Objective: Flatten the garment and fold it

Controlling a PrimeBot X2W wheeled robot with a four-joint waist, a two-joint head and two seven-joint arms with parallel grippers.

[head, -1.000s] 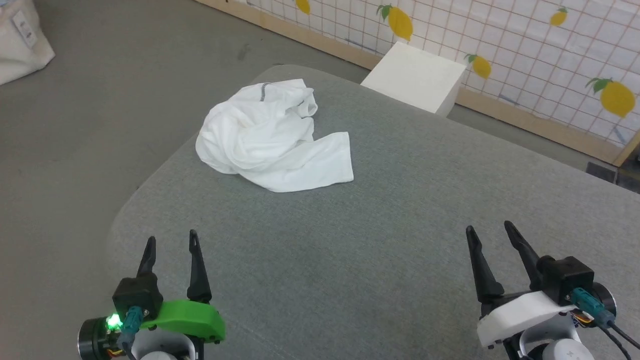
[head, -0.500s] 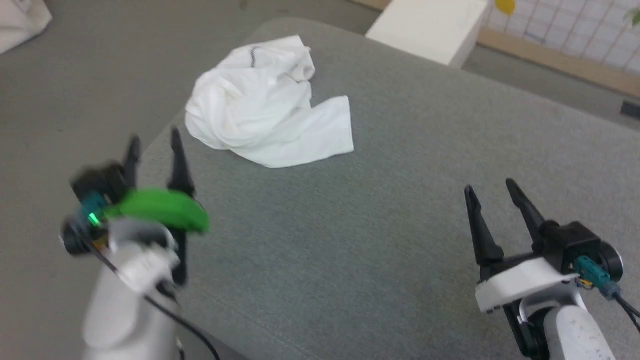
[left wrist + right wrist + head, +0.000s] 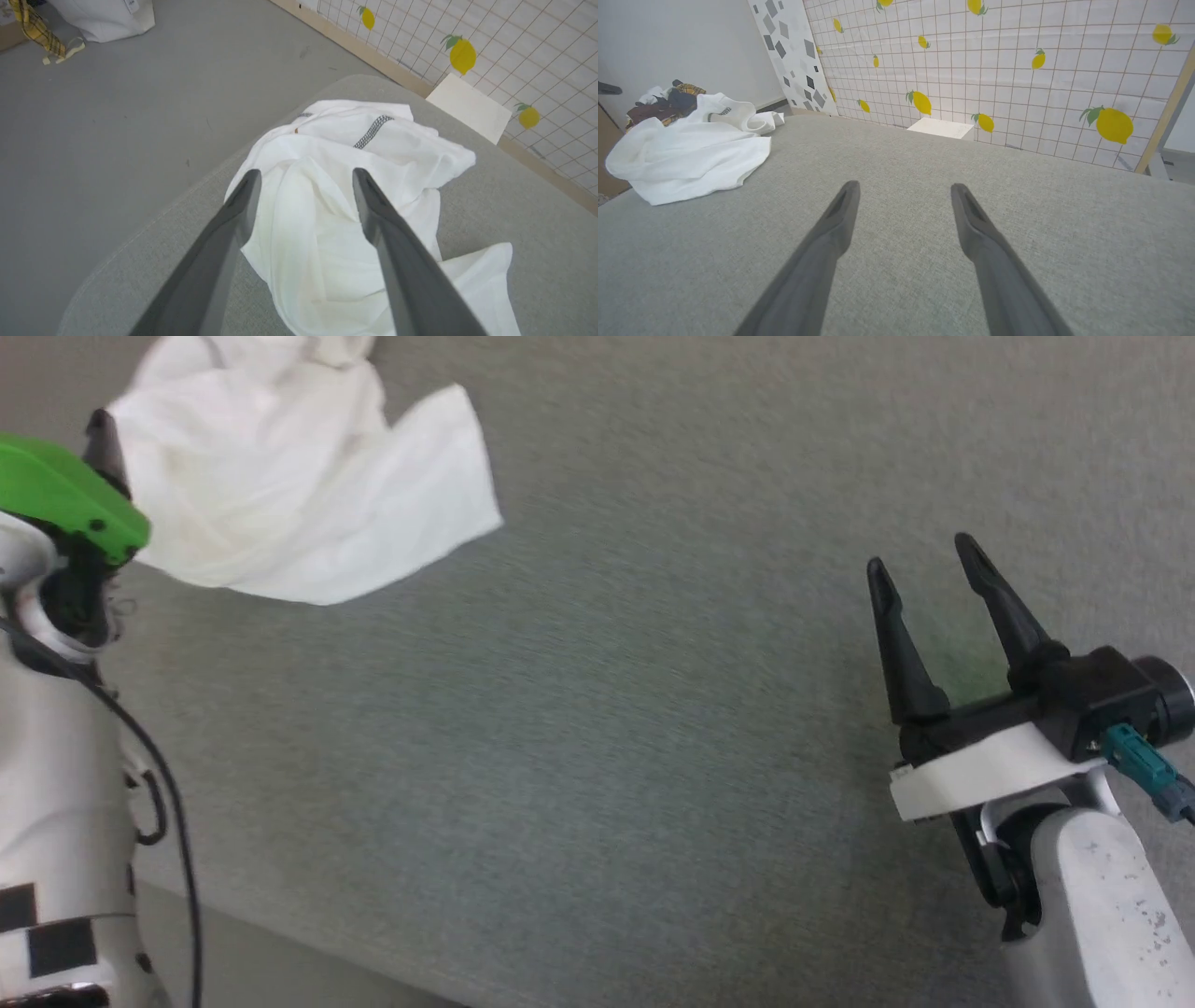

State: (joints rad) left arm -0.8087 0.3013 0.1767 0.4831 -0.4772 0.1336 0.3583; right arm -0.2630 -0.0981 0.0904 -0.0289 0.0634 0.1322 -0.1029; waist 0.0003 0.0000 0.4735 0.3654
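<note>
No writing is legible; the small tag [image 3: 132,4] on the white sack [image 3: 100,21] is too blurred.

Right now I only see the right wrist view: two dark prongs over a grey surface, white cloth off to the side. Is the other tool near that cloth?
Observer: Yes. In the left wrist view the left tool is open and aimed at the garment, close to it; contact is unclear.
Operator: Is the cloth well onto the surface?
Observer: No; it lies on the grey surface at its rounded corner, with the floor just beyond.
</note>
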